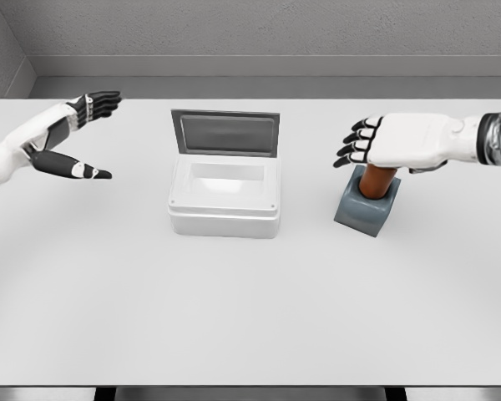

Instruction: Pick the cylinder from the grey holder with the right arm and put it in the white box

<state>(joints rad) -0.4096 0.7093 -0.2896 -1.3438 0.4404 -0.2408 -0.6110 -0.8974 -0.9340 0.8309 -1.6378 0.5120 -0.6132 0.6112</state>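
A brown cylinder (377, 180) stands upright in the grey holder (367, 212), right of the table's middle. My right hand (361, 145) comes in from the right edge and hovers directly over the cylinder's top, hiding it. Its fingers (351, 149) point left, loosely bent, and wrap around nothing. The white box (225, 197) sits at the table's centre with its grey lid (225, 134) standing open at the back; the inside looks empty. My left hand (90, 138) is raised at the far left, fingers spread, holding nothing.
The white table (250, 317) stretches wide in front of the box and holder. A grey wall runs behind the table's far edge. A gap of bare table separates the box from the holder.
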